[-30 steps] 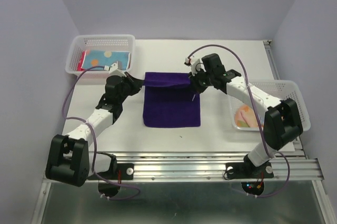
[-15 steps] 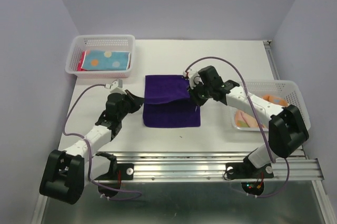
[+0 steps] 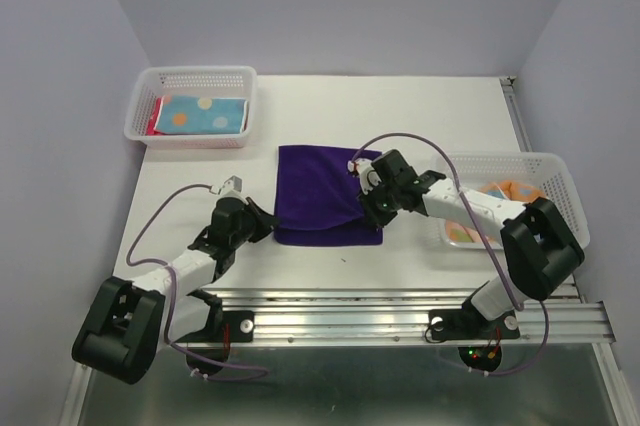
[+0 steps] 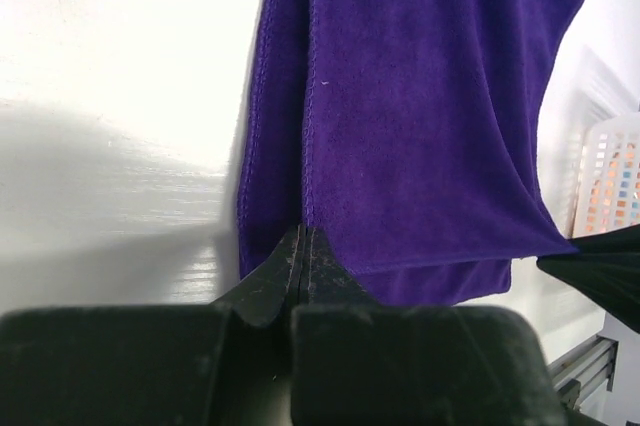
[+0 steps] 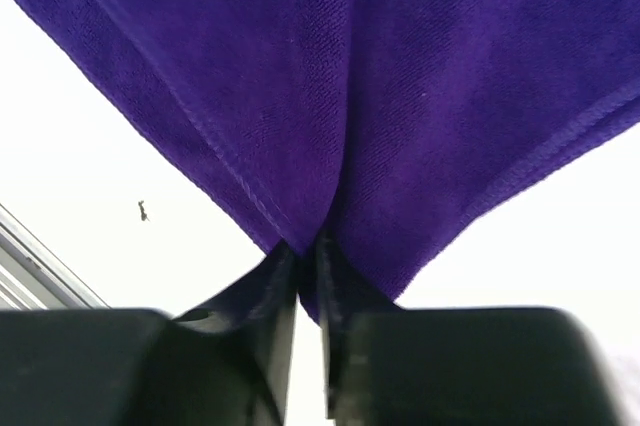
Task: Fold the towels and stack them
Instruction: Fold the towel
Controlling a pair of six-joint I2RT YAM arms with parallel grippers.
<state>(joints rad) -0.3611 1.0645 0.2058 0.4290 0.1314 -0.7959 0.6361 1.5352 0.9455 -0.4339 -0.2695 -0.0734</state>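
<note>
Purple towel (image 3: 325,196) lay mid-counter (image 3: 420,116), doubled over. L hand (image 4: 303,236) was pressed shut on its near-left corner. R hand (image 5: 305,251) pinched the near-right corner, fingers barely apart. To do it well: line up top corners w/ bottom edge, lower flat, let go both sides together

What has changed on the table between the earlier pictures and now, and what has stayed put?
The left pincer and the right pincer drew the far edge of the purple towel over toward the near edge, folding it roughly in half. Each still pinches its corner. The dotted towel, the left basket and the right basket stayed where they were.
</note>
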